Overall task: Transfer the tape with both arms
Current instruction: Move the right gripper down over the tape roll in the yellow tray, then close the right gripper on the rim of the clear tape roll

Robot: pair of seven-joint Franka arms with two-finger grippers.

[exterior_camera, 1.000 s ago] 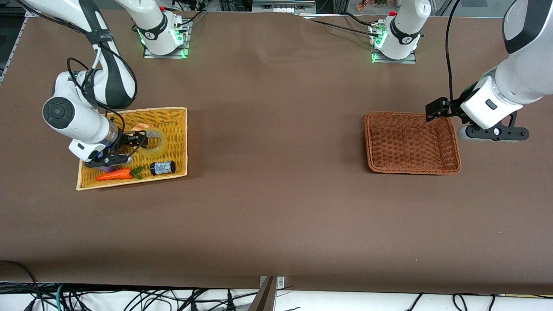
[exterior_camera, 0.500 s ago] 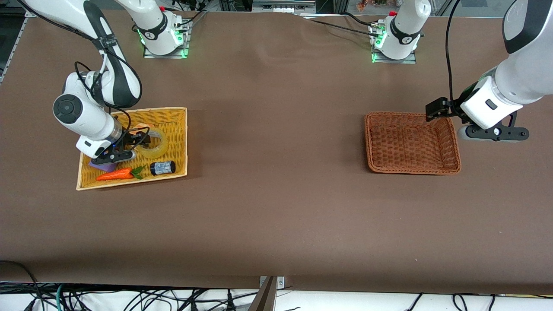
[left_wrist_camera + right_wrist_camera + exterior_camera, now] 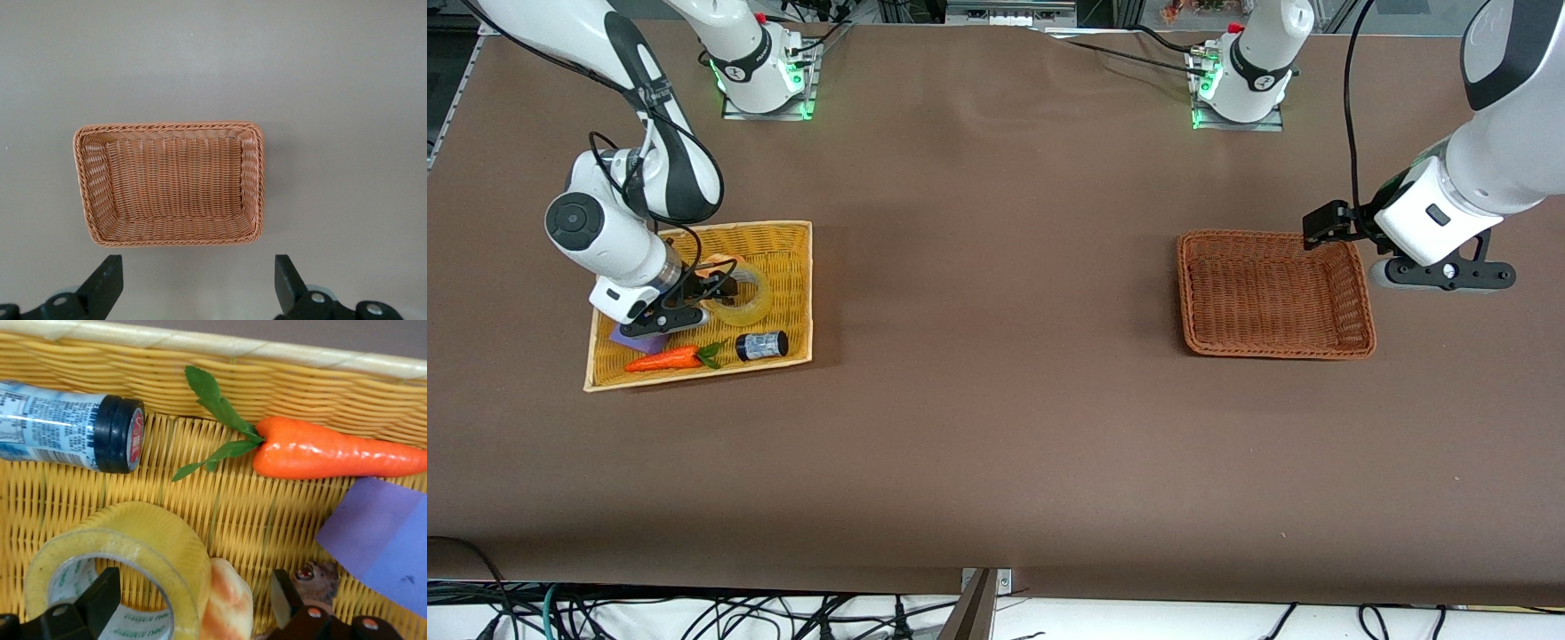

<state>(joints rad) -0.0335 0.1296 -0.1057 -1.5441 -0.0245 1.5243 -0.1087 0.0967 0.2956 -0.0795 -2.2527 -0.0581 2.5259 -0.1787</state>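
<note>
Lying in the yellow basket toward the right arm's end of the table: the tape, flat on the weave with its grey core up, touching an orange-striped crescent toy. Reaching down into that basket: the right gripper, fingers spread, one black finger inside the roll's hole, the other outside, past the crescent toy, so that the roll's wall and the toy sit between them without being pinched. Resting nearer the front camera in the same basket: a toy carrot with green leaves, and beside it a black-capped cylinder on its side. Showing partly under the gripper: a purple sheet, next to the carrot. Sitting toward the left arm's end of the table: a brown basket, well apart from the yellow one. Waiting over that basket's rim at the left arm's end: the left gripper, fingers wide apart and holding nothing, with the brown wicker in plain sight between its two black tips in the left wrist view.
</note>
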